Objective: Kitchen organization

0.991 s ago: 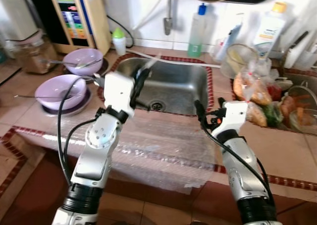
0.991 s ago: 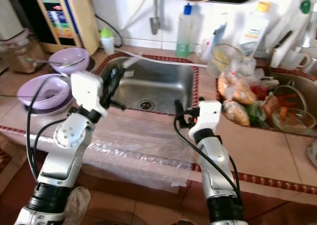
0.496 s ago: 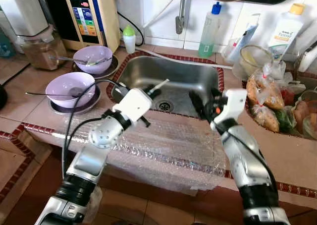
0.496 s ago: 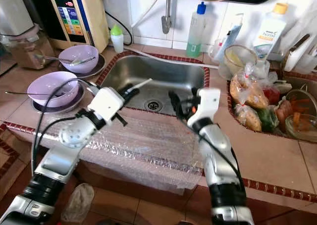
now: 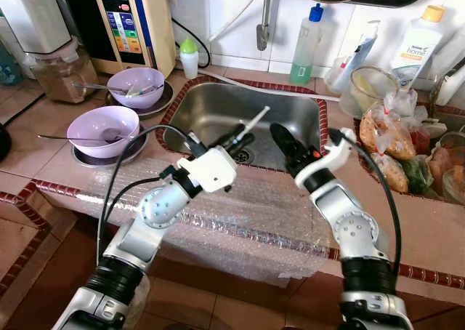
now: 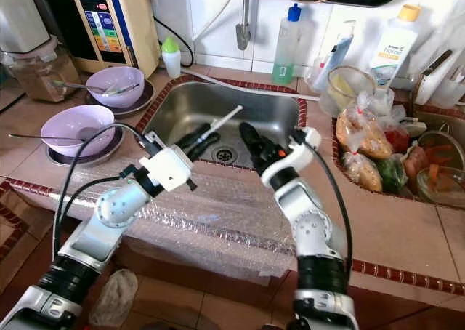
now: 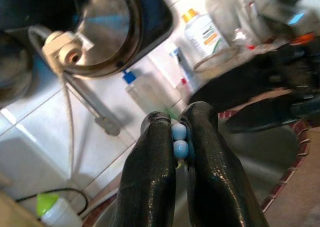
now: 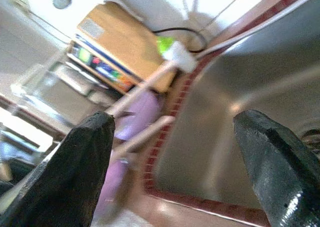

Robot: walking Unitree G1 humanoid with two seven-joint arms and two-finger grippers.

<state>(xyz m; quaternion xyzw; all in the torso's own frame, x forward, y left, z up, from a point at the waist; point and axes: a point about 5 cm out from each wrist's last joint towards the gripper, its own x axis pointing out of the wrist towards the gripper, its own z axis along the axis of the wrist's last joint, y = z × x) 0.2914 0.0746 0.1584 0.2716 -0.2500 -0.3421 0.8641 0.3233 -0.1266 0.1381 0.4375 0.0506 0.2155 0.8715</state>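
- A sheet of bubble wrap (image 5: 240, 214) drapes over the front edge of the counter (image 5: 43, 170), below both arms.
- The left tool (image 5: 236, 135) is clamped on two thin white sticks (image 5: 256, 118), whose tips point toward 1 o'clock over the sink (image 5: 218, 108).
- The right tool (image 5: 285, 145), just beside it at 3 o'clock, hangs over the sink's front rim with its fingers (image 8: 75, 167) spread wide apart, holding nothing.
- At 10 o'clock, two purple bowls (image 5: 102, 123) with spoons sit on the counter.
- At 2 o'clock, bags of vegetables (image 5: 385, 137) lie in a second sink basin.
- Bottles (image 5: 305, 35) stand against the back wall.
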